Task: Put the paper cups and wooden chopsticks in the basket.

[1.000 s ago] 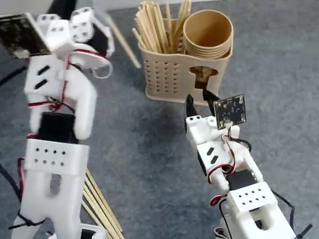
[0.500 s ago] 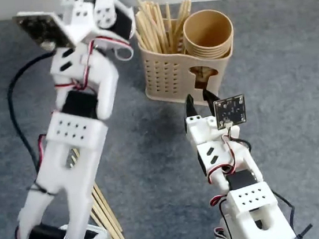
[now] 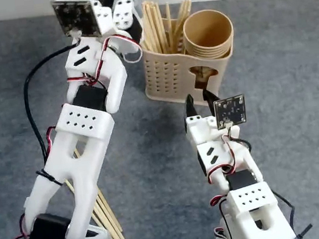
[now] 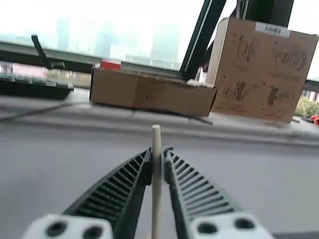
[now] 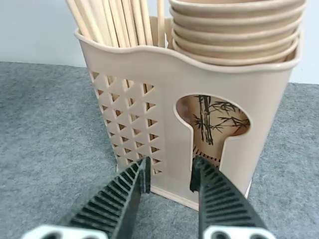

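Over at far left on the grey mat [image 3: 294, 79], a bundle of loose chopsticks [image 3: 107, 216] is lying under the L arm [image 3: 91, 104], so the job is only partway along. The L arm is stretching up & across toward the left side of the basket [image 3: 166, 78]. In the wrist view the L gripper [image 4: 157, 152] is pinching a single chopstick [image 4: 156, 137], w/ jaws pressing on it from both sides and the stick standing approx upright btw them, tip poking above. Moving right, the basket is standing upright mid-mat. It is already holding a fan of upright chopsticks [image 3: 156, 21] in its left part & a nested stack of paper cups [image 3: 209, 29] in its right, so the cups part is looking done. Right of centre, the R gripper [image 3: 197, 102] is sitting low just in front of the basket. Its jaws are spread w/ nothing btw them, pointing at the keyhole cut-out in the front wall. Step in hand, as I'm reading it: the L arm is bringing one stick to the basket. The next move is calling for getting the stick's lower end over the left part, beside the ones already in. Then it needs lowering before letting go, so it isn't glancing off the rim or knocking its neighbours. After that the bundle under the arm is waiting.
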Robot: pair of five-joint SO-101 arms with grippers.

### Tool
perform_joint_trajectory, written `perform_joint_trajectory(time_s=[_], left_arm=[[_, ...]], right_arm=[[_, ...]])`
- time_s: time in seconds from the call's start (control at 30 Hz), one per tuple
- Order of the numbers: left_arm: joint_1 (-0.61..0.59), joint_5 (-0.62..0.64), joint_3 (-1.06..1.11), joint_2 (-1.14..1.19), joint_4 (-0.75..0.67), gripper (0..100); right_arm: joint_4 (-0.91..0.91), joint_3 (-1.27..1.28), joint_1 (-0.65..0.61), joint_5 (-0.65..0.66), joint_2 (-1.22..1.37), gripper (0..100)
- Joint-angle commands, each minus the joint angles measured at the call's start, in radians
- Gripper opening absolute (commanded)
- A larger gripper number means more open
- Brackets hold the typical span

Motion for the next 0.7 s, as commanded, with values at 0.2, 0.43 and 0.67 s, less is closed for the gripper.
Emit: perform_joint_trajectory(time_s=[0.2, 0.43, 0.67], left_arm=[[-0.018, 0.133, -0.285, -0.091, 0.605, 19], [-0.125, 0.133, -0.280, -0.180, 0.879, 18], [-0.271, 0.216, -0.275, -0.306, 1.280, 11]], right_arm=[[-0.024, -0.002, -0.005, 0.000, -0.025, 14.5], [-0.024, -0.002, -0.005, 0.000, -0.025, 14.5], [-0.024, -0.002, -0.005, 0.000, -0.028, 14.5]])
